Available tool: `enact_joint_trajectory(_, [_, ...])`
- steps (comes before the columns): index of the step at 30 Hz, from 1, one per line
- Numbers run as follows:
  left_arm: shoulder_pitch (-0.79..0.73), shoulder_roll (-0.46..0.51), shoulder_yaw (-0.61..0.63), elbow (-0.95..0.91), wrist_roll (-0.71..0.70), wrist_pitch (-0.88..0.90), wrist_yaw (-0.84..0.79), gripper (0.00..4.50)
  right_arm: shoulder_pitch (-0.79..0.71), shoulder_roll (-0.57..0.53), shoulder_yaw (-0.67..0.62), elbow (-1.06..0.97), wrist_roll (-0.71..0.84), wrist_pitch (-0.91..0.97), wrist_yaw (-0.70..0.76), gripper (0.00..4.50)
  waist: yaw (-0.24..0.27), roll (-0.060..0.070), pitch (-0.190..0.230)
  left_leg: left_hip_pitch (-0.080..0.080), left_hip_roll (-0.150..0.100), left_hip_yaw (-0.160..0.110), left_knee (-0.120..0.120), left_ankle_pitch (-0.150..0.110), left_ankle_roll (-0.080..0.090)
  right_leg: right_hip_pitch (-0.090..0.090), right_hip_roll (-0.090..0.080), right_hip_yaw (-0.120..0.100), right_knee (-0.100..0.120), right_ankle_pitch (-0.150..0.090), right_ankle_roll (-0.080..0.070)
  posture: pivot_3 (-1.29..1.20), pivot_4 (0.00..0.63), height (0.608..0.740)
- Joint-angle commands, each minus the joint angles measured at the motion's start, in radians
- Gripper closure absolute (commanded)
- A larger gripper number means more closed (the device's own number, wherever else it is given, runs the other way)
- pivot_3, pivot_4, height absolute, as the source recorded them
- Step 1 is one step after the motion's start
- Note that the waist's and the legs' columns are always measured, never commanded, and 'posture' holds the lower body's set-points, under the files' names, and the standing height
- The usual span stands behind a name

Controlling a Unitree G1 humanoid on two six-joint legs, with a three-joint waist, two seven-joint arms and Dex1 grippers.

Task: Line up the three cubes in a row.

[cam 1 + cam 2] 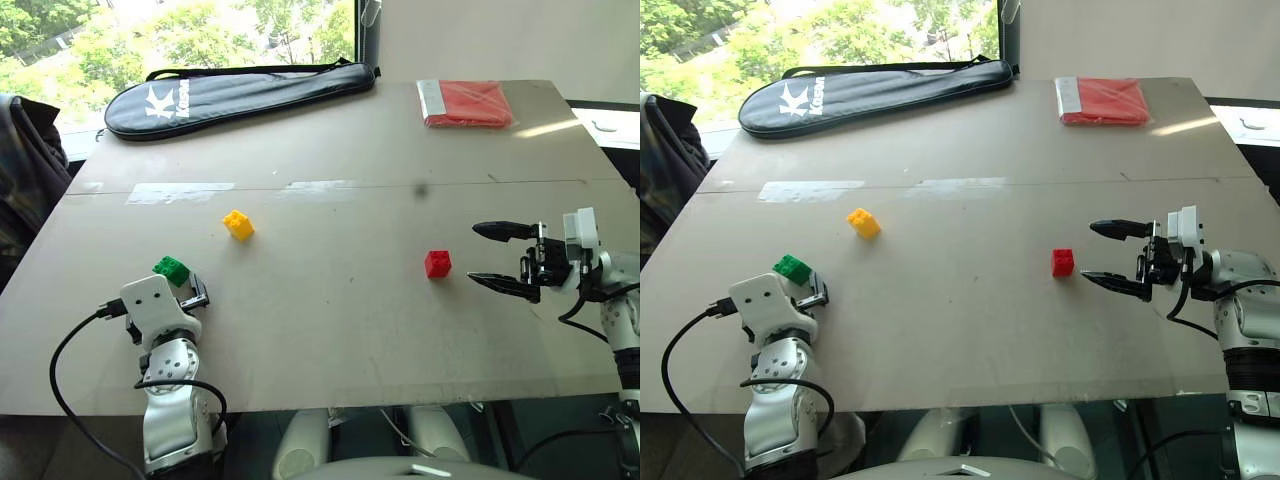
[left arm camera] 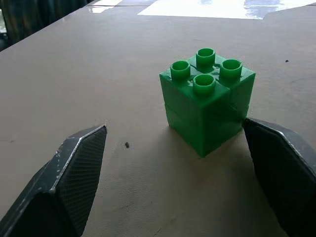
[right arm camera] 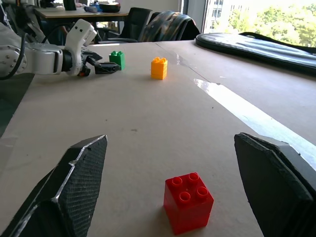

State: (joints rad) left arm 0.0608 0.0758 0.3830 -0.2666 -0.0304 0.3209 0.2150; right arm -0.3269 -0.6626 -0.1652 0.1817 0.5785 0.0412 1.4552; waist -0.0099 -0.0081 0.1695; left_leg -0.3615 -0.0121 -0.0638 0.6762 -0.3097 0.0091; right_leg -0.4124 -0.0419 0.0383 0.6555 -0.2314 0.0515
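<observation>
approach step: left tool wide, green cube just ahead; right tool wide beside red cube. next: advance, close, carry toward yellow cube.

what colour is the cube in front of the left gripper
Green: the green cube sits between the open left gripper fingers, clearest in the left wrist view.

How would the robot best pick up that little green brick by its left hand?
Probably by two opposite flat side walls of the green brick, below the studs, coming in level along the table. It stands upright, studs up, so the sides are the smooth faces. The left gripper already sits open around it, one finger wide of it.
</observation>
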Motion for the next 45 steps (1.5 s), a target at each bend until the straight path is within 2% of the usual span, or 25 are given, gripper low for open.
enact_joint_trajectory(1, [-0.048, 0.002, -0.008, 0.015, 0.037, 0.013, 0.050, 0.00, 0.004, -0.001, -0.029, -0.053, 0.045, 0.020, 0.001, 0.28, 0.000, 0.000, 0.000, 0.000, 0.000, 0.000, 0.000, 0.000, 0.000, 0.000, 0.000, 0.000, 0.000, 0.000, 0.000, 0.00, 0.150, 0.740])
enact_joint_trajectory(9, [-0.151, -0.007, -0.017, 0.090, 0.054, 0.016, 0.101, 0.00, 0.015, -0.003, -0.028, -0.073, 0.057, 0.032, 0.004, 0.28, 0.001, 0.000, 0.000, 0.000, -0.001, 0.000, 0.000, 0.000, 0.000, 0.000, 0.000, 0.000, 0.000, 0.000, 0.000, 0.00, 0.150, 0.740])
enact_joint_trajectory(26, [-0.148, -0.004, 0.005, 0.120, 0.035, 0.002, 0.104, 0.00, 0.032, -0.001, -0.025, -0.071, 0.049, 0.006, 0.007, 0.28, -0.001, 0.000, 0.000, 0.000, -0.001, 0.000, 0.000, 0.001, -0.001, 0.000, -0.001, 0.000, 0.000, 0.000, 0.000, 0.00, 0.150, 0.740])
enact_joint_trajectory(29, [-0.123, 0.032, -0.009, 0.114, 0.011, -0.036, 0.018, 0.00, 0.031, -0.002, -0.025, -0.067, 0.049, 0.003, 0.010, 0.28, -0.002, 0.000, 0.000, 0.000, -0.001, 0.000, 0.000, 0.001, -0.001, 0.000, -0.001, 0.000, 0.000, 0.000, 0.000, 0.00, 0.150, 0.740])
enact_joint_trajectory(38, [0.020, 0.235, -0.035, 0.144, -0.113, -0.123, -0.381, 0.00, 0.024, -0.003, -0.030, -0.046, 0.047, -0.010, 0.021, 0.28, -0.001, 0.000, 0.000, 0.000, 0.000, 0.000, 0.000, 0.001, -0.001, 0.000, -0.001, 0.000, 0.000, 0.000, 0.000, 0.00, 0.150, 0.740])
enact_joint_trajectory(45, [0.009, 0.333, 0.026, 0.286, -0.154, -0.198, -0.467, 0.00, 0.028, -0.004, -0.034, -0.036, 0.049, -0.023, 0.024, 0.28, -0.005, 0.001, -0.001, 0.001, 0.000, 0.000, 0.000, 0.000, 0.000, 0.000, -0.004, 0.000, 0.001, 0.000, 0.000, 0.00, 0.150, 0.740])
